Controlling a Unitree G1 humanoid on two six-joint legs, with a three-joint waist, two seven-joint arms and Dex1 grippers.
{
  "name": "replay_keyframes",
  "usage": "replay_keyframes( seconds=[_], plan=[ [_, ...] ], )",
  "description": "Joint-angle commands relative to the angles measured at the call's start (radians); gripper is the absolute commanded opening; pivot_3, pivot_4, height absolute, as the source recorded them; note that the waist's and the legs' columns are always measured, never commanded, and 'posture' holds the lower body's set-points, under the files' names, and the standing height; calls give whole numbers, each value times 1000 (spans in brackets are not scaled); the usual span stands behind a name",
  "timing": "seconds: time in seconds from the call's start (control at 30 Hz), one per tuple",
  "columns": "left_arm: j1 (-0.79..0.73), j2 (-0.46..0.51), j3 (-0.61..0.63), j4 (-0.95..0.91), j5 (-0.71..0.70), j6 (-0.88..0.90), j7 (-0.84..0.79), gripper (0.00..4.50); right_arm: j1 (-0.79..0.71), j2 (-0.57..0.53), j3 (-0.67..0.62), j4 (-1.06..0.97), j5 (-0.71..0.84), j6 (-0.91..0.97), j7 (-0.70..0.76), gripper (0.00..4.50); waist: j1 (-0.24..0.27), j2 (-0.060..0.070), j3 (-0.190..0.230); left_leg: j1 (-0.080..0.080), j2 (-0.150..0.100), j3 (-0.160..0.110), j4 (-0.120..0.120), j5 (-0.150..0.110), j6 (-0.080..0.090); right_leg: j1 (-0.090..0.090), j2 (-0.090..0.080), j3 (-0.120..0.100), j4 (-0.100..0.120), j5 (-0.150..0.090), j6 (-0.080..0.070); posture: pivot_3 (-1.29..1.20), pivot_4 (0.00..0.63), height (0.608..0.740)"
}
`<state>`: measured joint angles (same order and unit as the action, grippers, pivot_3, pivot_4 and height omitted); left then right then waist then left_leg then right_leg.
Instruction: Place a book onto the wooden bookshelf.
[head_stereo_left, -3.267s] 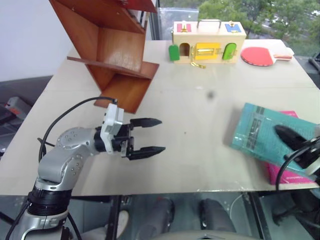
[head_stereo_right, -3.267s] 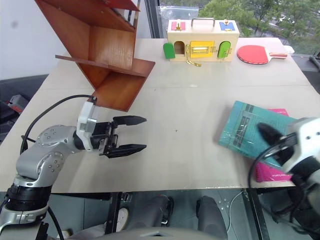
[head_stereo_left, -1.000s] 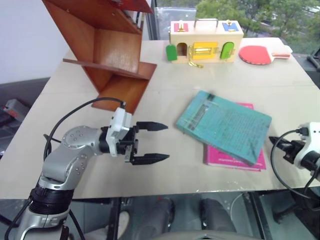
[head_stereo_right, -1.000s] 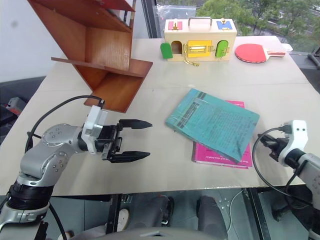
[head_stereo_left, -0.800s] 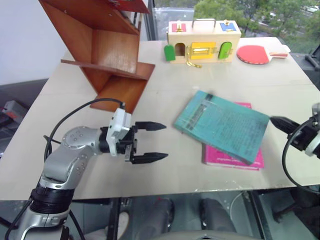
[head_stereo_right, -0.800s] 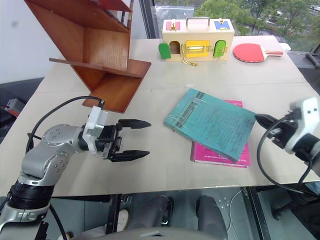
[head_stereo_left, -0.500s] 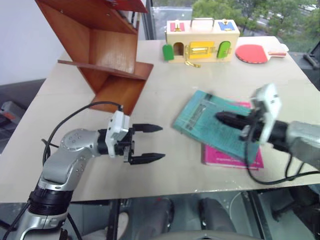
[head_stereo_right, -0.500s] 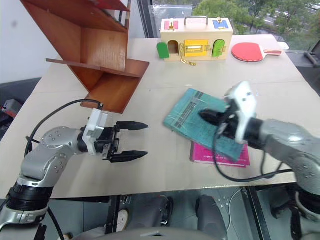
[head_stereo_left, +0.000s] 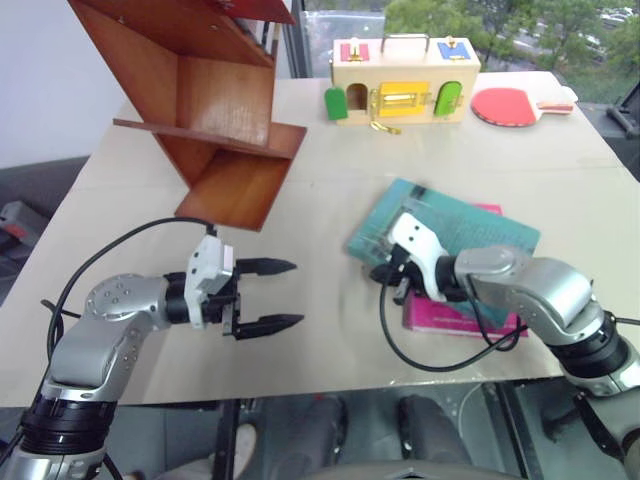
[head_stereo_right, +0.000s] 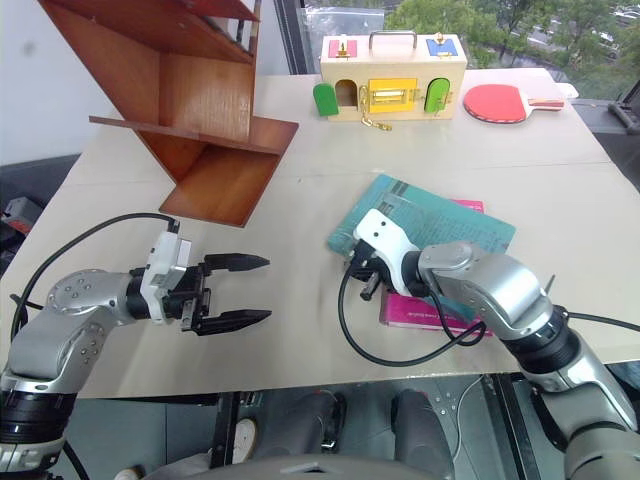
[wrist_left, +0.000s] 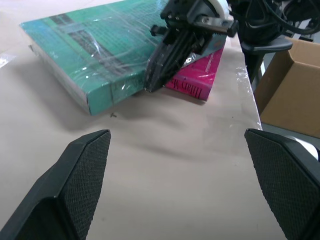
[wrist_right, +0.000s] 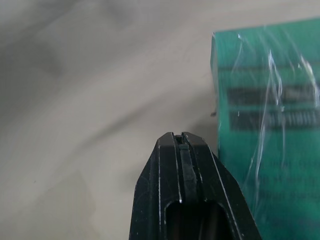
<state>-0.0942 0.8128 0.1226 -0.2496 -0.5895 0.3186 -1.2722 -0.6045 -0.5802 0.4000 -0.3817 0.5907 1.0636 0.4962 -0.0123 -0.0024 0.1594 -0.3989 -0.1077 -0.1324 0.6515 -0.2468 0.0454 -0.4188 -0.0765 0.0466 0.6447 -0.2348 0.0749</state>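
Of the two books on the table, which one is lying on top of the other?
The teal-green book lies on top; the magenta-pink book is underneath, showing only along its edges.

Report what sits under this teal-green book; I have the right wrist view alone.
Observer: A magenta-pink book lies beneath the teal-green book, poking out along its near edge.
Operator: Locate the left gripper.
Observer: The left gripper hovers open over the table, apart from both books, on the robot's left of them.
Operator: Give me the shelf.
Observer: The wooden bookshelf stands at the table's far left corner, beyond the left gripper.
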Motion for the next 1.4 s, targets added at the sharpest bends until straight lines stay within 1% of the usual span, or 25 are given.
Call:
replay_keyframes(
  seconds=[0.03,0.13,0.2,0.23,0.3,0.33,0.4,0.43,0.5,0.57,0.63,0.73,0.8,0.87,0.93,1.0,1.2,1.4],
  plan=[
    [10,7,38,-41,-15,-12,11,4500,-52,39,-39,61,-67,-31,-23,22,-1,0,0,0,0,0,0,0,0,0,0,0,0,0,0,0,150,740],
    [9,3,36,-46,-19,-9,17,4500,-71,48,-97,62,-59,-26,-1,22,1,0,0,0,0,0,0,0,0,0,0,0,0,0,0,0,150,740],
    [7,0,33,-46,-20,-8,18,4500,-67,41,-129,30,-32,-31,39,22,2,0,0,0,0,0,0,0,0,0,0,0,0,0,0,0,150,740],
    [5,-2,30,-45,-20,-9,18,4500,-66,59,-185,5,26,-28,61,22,2,0,0,0,0,0,0,0,0,0,0,0,0,0,0,0,150,740],
    [-1,-8,24,-42,-20,-10,18,4500,-89,109,-306,4,115,-6,52,22,-1,0,0,0,0,0,-1,0,0,0,0,0,0,0,0,0,150,740],
    [-6,-11,20,-41,-20,-10,17,4500,-110,116,-349,26,112,-16,36,22,-2,0,0,0,0,0,-1,0,0,0,0,0,0,0,0,0,150,740],
    [-15,-19,16,-44,-23,-6,20,4500,-151,93,-393,97,46,-61,-2,22,-2,0,0,0,0,0,-1,0,0,0,0,1,1,0,0,0,150,740],
    [-20,-23,13,-45,-23,-5,20,4500,-172,66,-400,157,-13,-95,-29,22,-2,0,0,0,0,0,-1,0,0,0,0,1,1,0,0,0,150,740],
    [-30,-30,7,-50,-26,1,23,4500,-199,4,-392,276,-125,-164,-64,22,2,0,0,0,-1,0,-1,0,0,0,0,0,1,0,0,0,150,740],
    [-41,-38,-2,-55,-30,9,27,4500,-212,-69,-357,397,-233,-247,-67,22,8,0,0,1,-2,0,-1,0,0,0,-1,-1,1,0,0,0,150,740],
    [-51,-44,-13,-60,-29,14,32,4500,-219,-124,-332,508,-302,-320,-32,22,9,0,0,0,-4,0,-1,0,0,0,-1,-1,1,0,-1,0,150,740],
    [-60,-55,-27,-66,-28,22,40,4500,-213,-180,-282,641,-386,-408,50,22,-6,0,0,-1,-5,1,-2,0,0,-1,-2,2,1,0,-1,0,150,740],
    [-65,-61,-32,-69,-25,26,43,4500,-191,-205,-261,683,-409,-429,116,22,-12,0,0,-1,-2,3,-3,0,0,-2,-1,4,1,0,-1,0,150,740],
    [-68,-64,-34,-70,-24,28,46,4500,-163,-218,-280,656,-383,-396,172,22,-18,0,0,-1,-2,3,-3,0,0,-2,-1,4,1,0,-1,0,150,740],
    [-70,-65,-34,-70,-24,30,48,4500,-122,-238,-301,577,-348,-353,227,22,-20,0,0,-1,-2,3,-3,0,0,-2,-1,4,1,0,-1,0,150,740],
    [-70,-64,-34,-70,-25,30,50,4500,-68,-259,-325,478,-322,-311,253,22,-22,1,1,-1,-2,3,-3,0,0,-2,-1,5,1,0,0,0,150,740],
    [-81,-69,-44,-60,-20,31,49,4500,70,-302,-392,255,-276,-199,255,22,-14,1,1,-1,-2,2,-2,0,0,-1,-1,3,1,0,0,0,150,740],
    [-109,-80,-62,-33,-9,27,39,4500,127,-284,-436,119,-243,-108,216,22,-2,1,1,0,-2,2,-1,0,0,-1,-1,3,2,0,0,0,150,740]
  ],
)
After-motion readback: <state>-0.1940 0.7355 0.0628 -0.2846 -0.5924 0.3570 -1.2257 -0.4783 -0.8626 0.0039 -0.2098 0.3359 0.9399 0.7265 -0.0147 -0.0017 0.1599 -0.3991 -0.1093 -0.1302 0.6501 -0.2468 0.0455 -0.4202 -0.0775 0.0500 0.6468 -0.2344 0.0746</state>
